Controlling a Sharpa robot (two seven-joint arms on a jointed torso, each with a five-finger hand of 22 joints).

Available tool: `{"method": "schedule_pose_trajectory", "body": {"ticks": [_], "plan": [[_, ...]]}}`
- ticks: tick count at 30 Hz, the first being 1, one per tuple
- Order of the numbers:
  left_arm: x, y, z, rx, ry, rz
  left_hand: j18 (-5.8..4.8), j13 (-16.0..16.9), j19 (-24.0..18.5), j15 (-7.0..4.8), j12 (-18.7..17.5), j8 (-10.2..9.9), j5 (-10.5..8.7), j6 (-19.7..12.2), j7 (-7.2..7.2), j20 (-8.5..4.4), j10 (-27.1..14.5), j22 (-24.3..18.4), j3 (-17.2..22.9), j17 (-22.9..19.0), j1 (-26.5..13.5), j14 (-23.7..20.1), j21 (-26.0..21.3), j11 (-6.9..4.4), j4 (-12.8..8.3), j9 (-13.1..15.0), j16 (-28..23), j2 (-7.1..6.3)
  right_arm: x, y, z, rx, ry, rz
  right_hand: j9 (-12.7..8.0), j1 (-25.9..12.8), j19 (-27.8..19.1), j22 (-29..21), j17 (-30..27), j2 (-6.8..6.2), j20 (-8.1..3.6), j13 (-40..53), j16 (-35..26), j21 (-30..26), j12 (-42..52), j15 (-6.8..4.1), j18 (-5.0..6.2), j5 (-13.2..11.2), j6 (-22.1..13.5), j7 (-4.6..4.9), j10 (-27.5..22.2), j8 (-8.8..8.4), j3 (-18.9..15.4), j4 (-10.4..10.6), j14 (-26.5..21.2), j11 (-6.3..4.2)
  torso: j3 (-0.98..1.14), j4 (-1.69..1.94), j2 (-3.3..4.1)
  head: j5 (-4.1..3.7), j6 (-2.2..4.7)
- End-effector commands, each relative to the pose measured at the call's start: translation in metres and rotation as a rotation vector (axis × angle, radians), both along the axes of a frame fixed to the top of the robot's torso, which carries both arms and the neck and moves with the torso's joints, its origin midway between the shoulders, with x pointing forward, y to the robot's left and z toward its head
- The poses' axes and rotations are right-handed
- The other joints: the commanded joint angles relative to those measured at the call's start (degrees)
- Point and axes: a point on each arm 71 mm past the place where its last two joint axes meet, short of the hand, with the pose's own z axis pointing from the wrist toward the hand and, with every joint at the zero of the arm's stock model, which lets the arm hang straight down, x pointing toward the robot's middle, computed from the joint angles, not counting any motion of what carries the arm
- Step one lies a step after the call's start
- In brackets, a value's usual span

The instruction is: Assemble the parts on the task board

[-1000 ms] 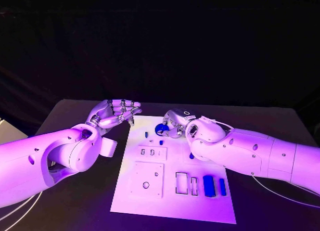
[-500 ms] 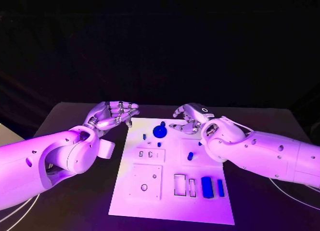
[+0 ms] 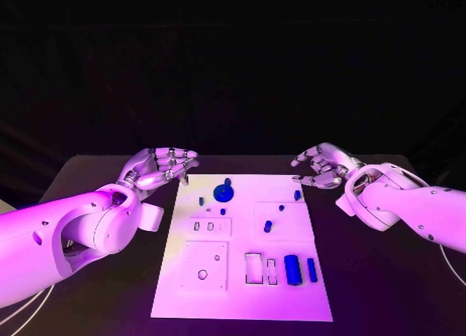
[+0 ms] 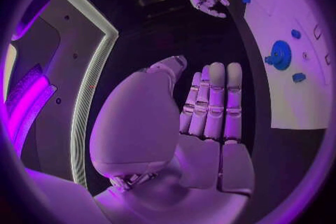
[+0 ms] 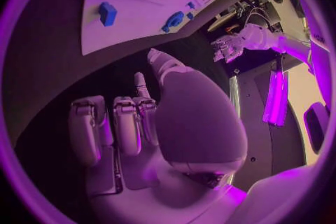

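Observation:
The white task board (image 3: pixel 243 287) lies in the middle of the table. A round blue gear-like part (image 3: pixel 225 190) stands near its far edge, with small blue parts (image 3: pixel 268 225) scattered behind the middle and two blue bars (image 3: pixel 291 269) at the near right. My left hand (image 3: pixel 162 166) hovers off the board's far left corner, fingers loosely bent, holding nothing. My right hand (image 3: pixel 321 166) hovers off the far right corner, also holding nothing. The left wrist view shows my left hand (image 4: pixel 203 106) with bare fingers, the gear (image 4: pixel 280 55) and the board (image 4: pixel 297 101). In the right wrist view my right hand (image 5: pixel 140 123) has nothing in it.
Raised white blocks with slots and holes (image 3: pixel 207 264) sit on the board's left and near part. Black table (image 3: pixel 384 280) surrounds the board on both sides. My left forearm (image 3: pixel 71 231) lies over the table's left side.
My right hand has lifted off the blue gear and drawn back to the right, off the board. The gear stays on the board. My left hand has barely moved.

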Motion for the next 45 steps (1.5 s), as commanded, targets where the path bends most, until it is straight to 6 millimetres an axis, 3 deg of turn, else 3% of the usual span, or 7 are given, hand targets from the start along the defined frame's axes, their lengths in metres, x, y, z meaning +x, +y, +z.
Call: {"method": "schedule_pose_trajectory", "body": {"ticks": [1, 10, 14, 19, 26, 36, 45], "plan": [[0.0, -0.003, 0.001, -0.015, -0.005, -0.021, 0.79, 0.07, -0.42, 0.08, 0.15, -0.1, -0.25, -0.5, -0.04, 0.06, -0.33, 0.08, 0.35, -0.07, 0.17, -0.49, 0.23, -0.11, 0.1, 0.07, 0.26, 0.36, -0.003, -0.008, -0.008, 0.048, 0.077, 0.063, -0.09, 0.58, 5.6, 14.54, 15.07, -0.23, -0.57, 14.32, 0.19, 0.1, -0.03, -0.3, -0.64, 0.68, -0.02, -0.16, 5.19, -0.17, 0.12, -0.49, 5.98, -0.17, 0.18, -0.18, -0.05, -0.3, -0.31], [0.001, -0.003, 0.0, -0.015, -0.004, -0.022, 0.79, 0.07, -0.42, 0.08, 0.15, -0.1, -0.25, -0.5, -0.04, 0.06, -0.33, 0.08, 0.35, -0.07, 0.17, -0.49, 0.23, -0.11, 0.1, 0.07, 0.26, 0.36, -0.004, -0.023, -0.029, -0.057, 0.091, 0.047, -0.17, 0.65, 5.95, 15.0, 15.07, -0.93, -0.53, 14.47, 0.19, 0.61, 0.13, -0.02, -0.8, 1.12, -0.19, 0.33, 5.33, -0.41, 0.03, -0.74, 5.98, 0.16, 0.11, 0.12, 0.07, -0.4, -1.01], [0.001, -0.002, 0.0, -0.014, -0.004, -0.021, 0.79, 0.1, -0.47, 0.08, 0.21, -0.07, -0.26, -0.48, -0.06, 0.07, -0.31, 0.1, 0.37, -0.1, 0.19, -0.53, 0.28, -0.12, 0.06, 0.1, 0.3, 0.35, -0.003, -0.023, -0.036, -0.081, 0.096, 0.04, -0.23, 1.09, 6.0, 15.07, 15.07, -1.06, -0.3, 14.51, 0.19, 0.69, 0.18, 0.28, -0.82, 2.46, -0.18, 0.6, 5.38, -0.56, 0.44, -1.07, 5.98, 0.42, 0.31, 0.24, 0.2, -0.3, -1.08], [0.001, -0.002, 0.0, -0.014, -0.003, -0.021, 0.79, 0.1, -0.47, 0.08, 0.21, -0.07, -0.26, -0.48, -0.06, 0.07, -0.31, 0.1, 0.37, -0.1, 0.19, -0.53, 0.28, -0.12, 0.06, 0.1, 0.3, 0.35, -0.001, -0.021, -0.043, -0.095, 0.102, 0.034, -0.23, 1.14, 6.0, 15.07, 15.07, -1.04, -0.26, 14.65, 0.19, 0.69, 0.33, 0.33, -0.82, 2.66, -0.16, 0.64, 5.51, -0.58, 0.54, -1.11, 5.98, 0.45, 0.26, 0.35, 0.25, -0.16, -1.22], [0.001, 0.0, 0.0, -0.012, -0.003, -0.018, 0.79, 0.1, -0.47, 0.08, 0.21, -0.07, -0.26, -0.48, -0.06, 0.07, -0.31, 0.1, 0.37, -0.1, 0.19, -0.53, 0.28, -0.12, 0.06, 0.1, 0.3, 0.35, -0.002, -0.019, -0.05, -0.104, 0.116, 0.034, -0.23, 1.13, 6.0, 15.07, 15.07, -1.02, -0.24, 14.7, 0.19, 0.69, 0.39, 0.35, -0.82, 2.72, -0.12, 0.67, 5.57, -0.57, 0.59, -1.1, 5.98, 0.48, 0.28, 0.21, 0.17, 0.25, -1.6], [0.001, 0.0, 0.0, -0.01, -0.002, -0.016, 0.79, 0.1, -0.47, 0.08, 0.21, -0.07, -0.26, -0.48, -0.06, 0.07, -0.31, 0.1, 0.37, -0.1, 0.19, -0.53, 0.28, -0.12, 0.06, 0.1, 0.3, 0.35, -0.001, -0.018, -0.055, -0.105, 0.135, 0.022, -0.12, 0.61, 6.0, 15.07, 15.07, -0.71, -0.05, 15.09, 0.19, 0.69, 0.82, 0.5, -0.82, 2.9, 0.79, 0.73, 5.97, -0.25, 0.96, -0.77, 5.98, 0.57, 0.3, 0.2, 0.16, 0.3, -1.59], [0.001, 0.001, 0.0, -0.009, -0.001, -0.014, 0.79, 0.1, -0.47, 0.08, 0.21, -0.07, -0.26, -0.48, -0.06, 0.07, -0.31, 0.1, 0.37, -0.1, 0.19, -0.53, 0.28, -0.12, 0.06, 0.1, 0.3, 0.35, 0.0, -0.014, -0.059, -0.102, 0.151, 0.024, 0.33, -0.02, 6.0, 15.07, 15.07, 0.12, -0.51, 15.09, 0.19, 0.69, 0.82, -0.27, -0.82, 2.44, 4.24, -0.23, 5.97, 1.34, 2.9, -0.48, 5.98, -0.14, 0.3, 0.19, 0.11, 0.15, -1.9]]}}
